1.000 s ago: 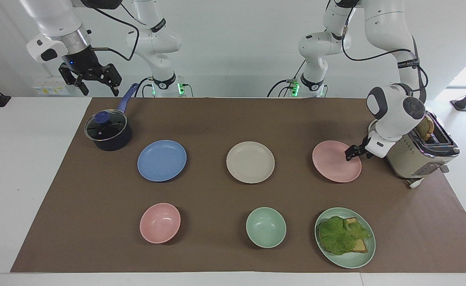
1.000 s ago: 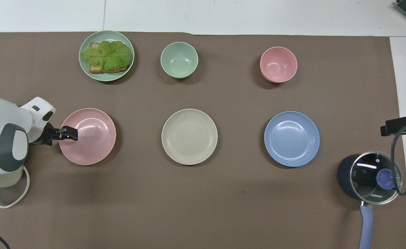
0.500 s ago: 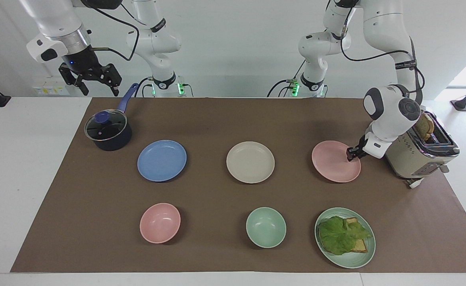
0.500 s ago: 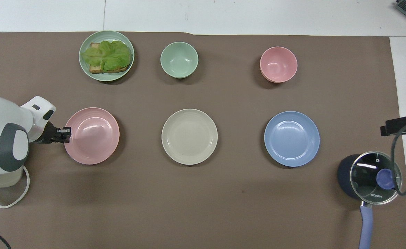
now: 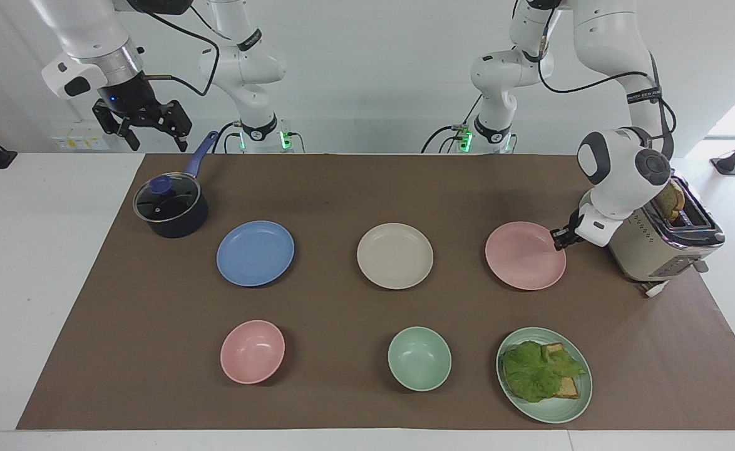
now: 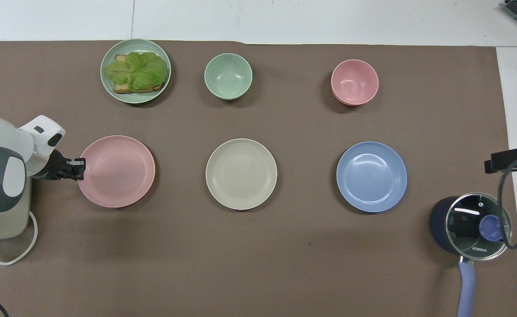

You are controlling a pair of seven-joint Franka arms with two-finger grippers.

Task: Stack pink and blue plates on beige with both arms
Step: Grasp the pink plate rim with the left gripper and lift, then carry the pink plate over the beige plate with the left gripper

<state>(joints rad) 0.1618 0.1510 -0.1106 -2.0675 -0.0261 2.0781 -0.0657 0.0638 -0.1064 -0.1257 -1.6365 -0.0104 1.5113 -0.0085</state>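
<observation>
Pinching the pink plate's (image 5: pixel 524 255) rim toward the tabletop's toaster (image 5: pixel 665 241) edge, the left tool (image 5: pixel 558 238) is clamped shut for lifting; the right tool (image 5: pixel 145 125) waits spread above the pot (image 5: pixel 170 210). Overhead, beige plate (image 6: pixel 241 174) sits mid-tabletop between pink plate and blue plate (image 6: pixel 371 176), ready to receive both.

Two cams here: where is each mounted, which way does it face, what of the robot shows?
Facing view: high across the table, looking at the robots; both arms show, left pincer shut on the pink plate, right pincer open above the pot.
Overhead view: above the robots' end, looking steeply down; only the left wrist and pincer show clearly.
Shared: pink, beige plate, blue plate, half a turn apart.
</observation>
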